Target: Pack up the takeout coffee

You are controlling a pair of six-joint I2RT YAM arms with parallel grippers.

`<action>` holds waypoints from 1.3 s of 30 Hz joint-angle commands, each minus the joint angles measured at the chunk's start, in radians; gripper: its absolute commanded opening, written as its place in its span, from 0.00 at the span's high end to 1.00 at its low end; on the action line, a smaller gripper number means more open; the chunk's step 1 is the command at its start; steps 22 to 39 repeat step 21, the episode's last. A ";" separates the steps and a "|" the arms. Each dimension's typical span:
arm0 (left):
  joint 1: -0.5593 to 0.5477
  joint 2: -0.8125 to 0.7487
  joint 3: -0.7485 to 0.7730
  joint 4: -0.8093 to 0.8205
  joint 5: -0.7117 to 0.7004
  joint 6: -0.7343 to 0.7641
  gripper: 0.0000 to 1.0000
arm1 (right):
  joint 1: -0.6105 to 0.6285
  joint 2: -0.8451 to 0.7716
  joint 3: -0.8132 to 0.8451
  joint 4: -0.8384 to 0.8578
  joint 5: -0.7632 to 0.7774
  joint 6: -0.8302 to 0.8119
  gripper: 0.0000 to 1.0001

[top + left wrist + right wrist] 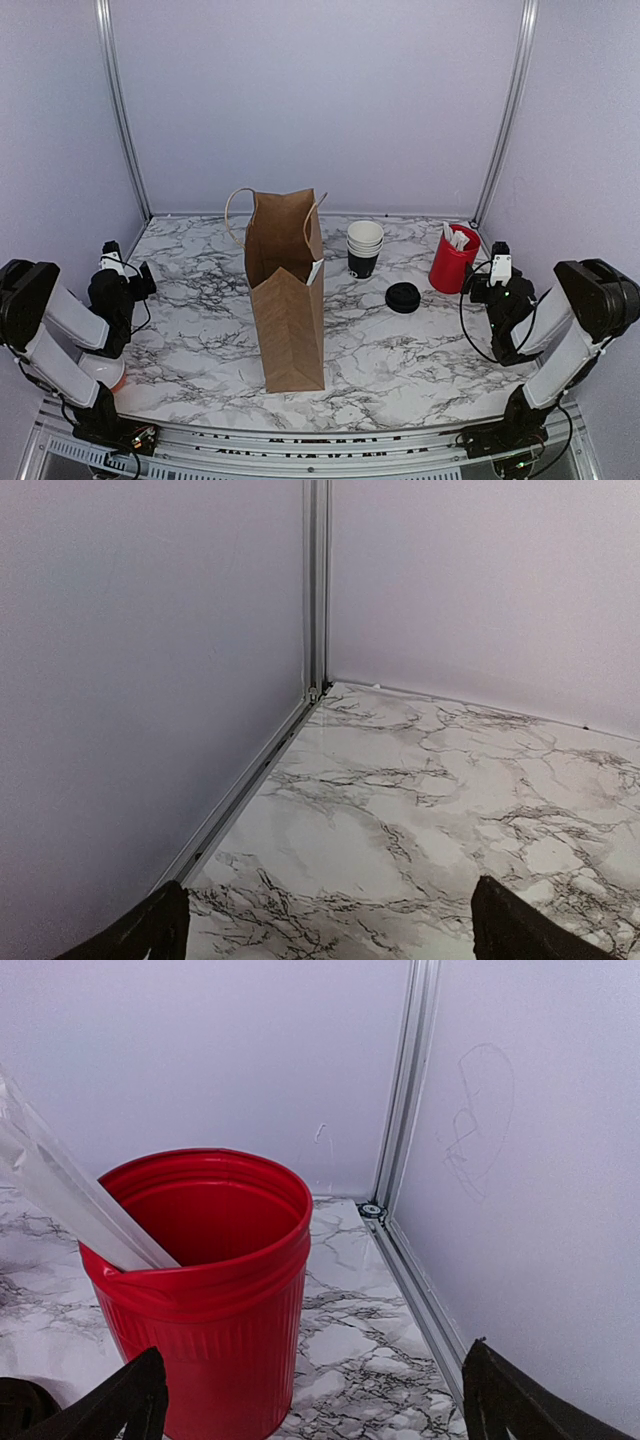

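Both released, jaws wide: right gripper (497, 266), left gripper (124, 270). The round black plastic lid (403, 297) lies flat toward the bench's (200, 340) right edge, left of my right gripper (left arm well apart).

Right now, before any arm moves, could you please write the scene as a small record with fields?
surface: marble-patterned tabletop
bag: brown paper bag, upright, mouth open, centre
cups: stack of nested black paper cups with white rims, right of the bag, further back
lid: round black plastic lid, flat on the tabletop, apart from the stack
red cup: red ribbed cup holding white sticks, far right
left end effector: open, empty, left edge
right end effector: open, empty, facing the red cup
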 commanded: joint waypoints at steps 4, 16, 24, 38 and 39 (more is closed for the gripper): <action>-0.001 0.006 0.014 0.030 -0.011 -0.001 0.01 | -0.006 -0.001 0.013 0.011 -0.003 -0.003 0.00; -0.002 0.008 0.015 0.030 -0.011 -0.001 0.01 | -0.006 0.001 0.015 0.005 -0.006 -0.003 0.00; -0.002 0.007 0.015 0.030 -0.011 -0.001 0.01 | -0.006 0.001 0.020 -0.002 -0.011 -0.002 0.00; -0.002 0.007 0.015 0.030 -0.011 -0.001 0.01 | -0.006 0.001 0.020 -0.002 -0.011 -0.002 0.00; -0.002 0.007 0.015 0.030 -0.011 -0.001 0.01 | -0.006 0.001 0.020 -0.002 -0.011 -0.002 0.00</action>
